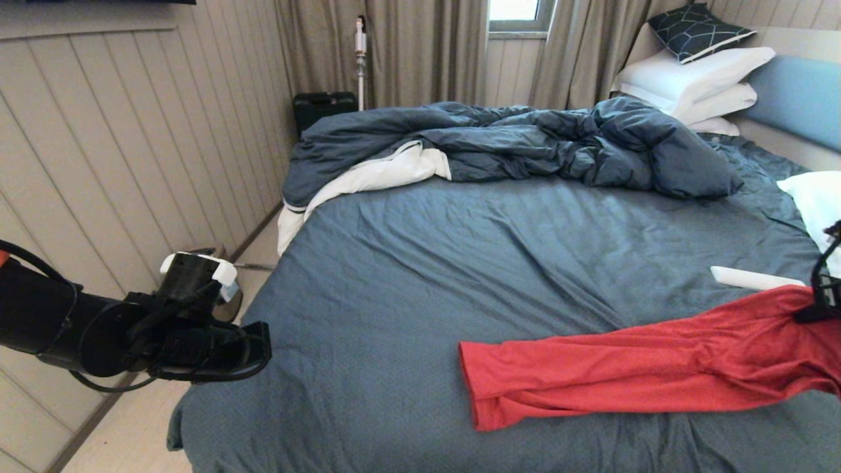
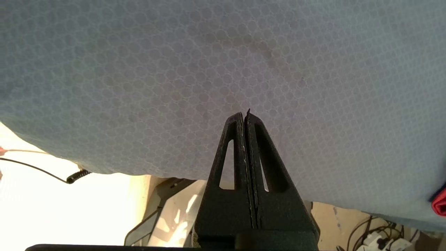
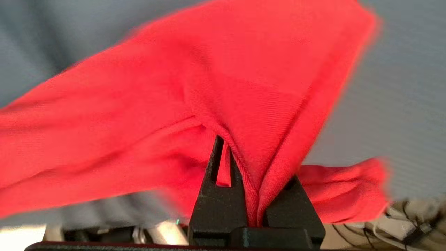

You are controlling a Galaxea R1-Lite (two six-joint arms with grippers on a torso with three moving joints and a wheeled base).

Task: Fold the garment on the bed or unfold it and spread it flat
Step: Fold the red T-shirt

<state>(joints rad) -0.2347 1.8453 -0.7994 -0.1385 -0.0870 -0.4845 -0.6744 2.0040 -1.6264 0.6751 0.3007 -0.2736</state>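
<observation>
lying on one bed (image 1: 407, 263): one red garment (image 1: 644, 361), one dark duvet (image 1: 525, 141), four white pillows (image 1: 696, 72), one patterned cushion (image 1: 696, 29).

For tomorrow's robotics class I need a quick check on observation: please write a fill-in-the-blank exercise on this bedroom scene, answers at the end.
1. The right gripper is shut on the ____ T-shirt.
2. The left gripper is shut and holds ____.
3. The T-shirt lies stretched across the bed, not on the rumpled dark ____ duvet.

Answers: red; nothing; blue
</observation>
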